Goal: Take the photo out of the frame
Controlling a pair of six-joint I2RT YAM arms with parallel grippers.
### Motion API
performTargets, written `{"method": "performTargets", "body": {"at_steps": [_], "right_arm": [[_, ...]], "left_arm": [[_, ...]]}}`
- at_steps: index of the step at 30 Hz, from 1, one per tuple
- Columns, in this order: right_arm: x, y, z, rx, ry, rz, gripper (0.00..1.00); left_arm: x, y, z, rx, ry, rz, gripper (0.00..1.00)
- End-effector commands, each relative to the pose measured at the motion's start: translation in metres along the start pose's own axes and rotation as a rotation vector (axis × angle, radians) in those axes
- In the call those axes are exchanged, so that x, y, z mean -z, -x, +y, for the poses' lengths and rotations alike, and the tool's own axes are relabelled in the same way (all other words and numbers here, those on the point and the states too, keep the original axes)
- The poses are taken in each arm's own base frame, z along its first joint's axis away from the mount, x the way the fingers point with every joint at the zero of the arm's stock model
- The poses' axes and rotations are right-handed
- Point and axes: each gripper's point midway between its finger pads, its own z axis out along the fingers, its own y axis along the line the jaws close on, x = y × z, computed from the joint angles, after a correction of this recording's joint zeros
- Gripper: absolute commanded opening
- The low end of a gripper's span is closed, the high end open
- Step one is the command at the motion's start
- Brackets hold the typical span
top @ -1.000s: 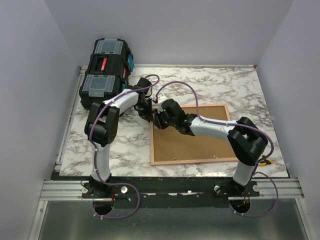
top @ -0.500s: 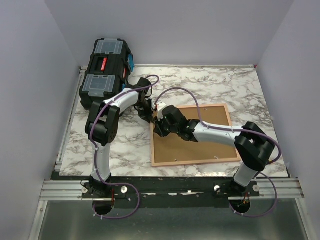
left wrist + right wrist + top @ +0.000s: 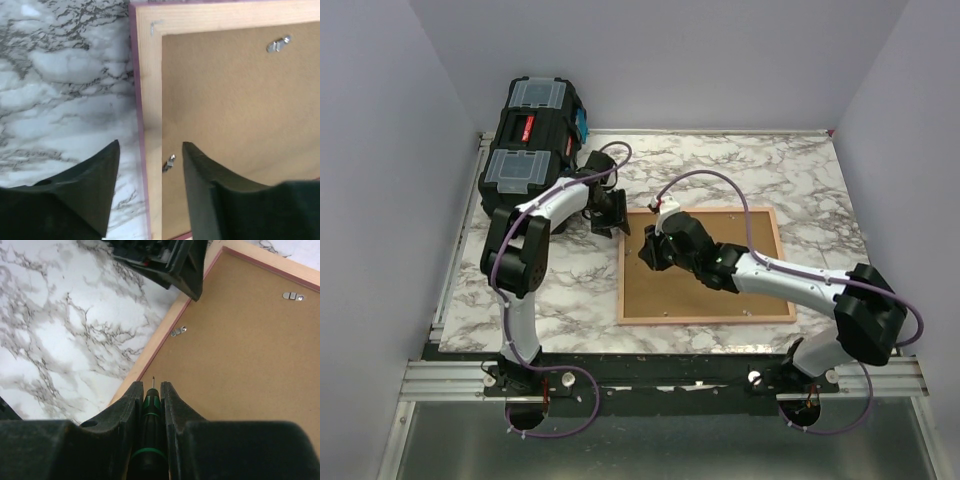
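The frame (image 3: 705, 300) lies back side up on the marble table, a pink rim around a pale wood border and a brown backing board (image 3: 235, 110). The photo is hidden beneath that board. My left gripper (image 3: 150, 146) hangs open above the frame's left edge, holding nothing; in the top view the left gripper (image 3: 610, 213) is at the frame's far left corner. A small metal clip (image 3: 170, 161) shows between its fingers. My right gripper (image 3: 152, 385) is shut on a green-and-black screwdriver (image 3: 151, 405), whose tip points at the board near the left border.
A black toolbox (image 3: 530, 140) with clear lid compartments stands at the table's far left, just behind the left arm. More metal clips (image 3: 292, 296) hold the board in place. The right arm (image 3: 790, 280) stretches across the frame from the near right.
The left gripper has opened and drawn back slightly from the frame's corner. The right arm has drawn back and up, its elbow swinging right, with the screwdriver still in its grip.
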Motion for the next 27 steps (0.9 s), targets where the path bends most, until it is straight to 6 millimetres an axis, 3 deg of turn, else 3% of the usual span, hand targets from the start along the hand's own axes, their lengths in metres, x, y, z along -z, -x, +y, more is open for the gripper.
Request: {"method": "performTargets", "body": {"at_steps": [1,5,9,16,18,21,27], "right_arm": [[-0.015,0.003,-0.012,-0.087,-0.058,0.003,0.01],[-0.036,0.009,-0.020,-0.125,-0.065,-0.009,0.01],[-0.048,0.017,-0.026,-0.137,-0.060,-0.027,0.01],[-0.062,0.023,-0.024,-0.139,-0.047,-0.024,0.01],[-0.074,0.022,-0.022,-0.136,-0.043,-0.013,0.01],[-0.080,0.021,-0.022,-0.130,-0.042,-0.006,0.01],[-0.084,0.017,-0.022,-0.122,-0.041,0.005,0.01]], "left_arm": [[0.045,0.008,-0.015,-0.032,-0.064,-0.123,0.57],[0.061,-0.017,-0.003,-0.033,-0.049,-0.143,0.56],[0.064,-0.050,0.016,-0.027,-0.027,-0.130,0.53],[0.050,-0.110,-0.001,-0.028,-0.172,-0.062,0.57],[0.038,-0.127,-0.015,-0.040,-0.196,-0.037,0.53],[0.031,-0.131,-0.017,-0.029,-0.190,-0.032,0.44],[0.023,-0.135,-0.008,-0.020,-0.148,-0.019,0.39]]}}
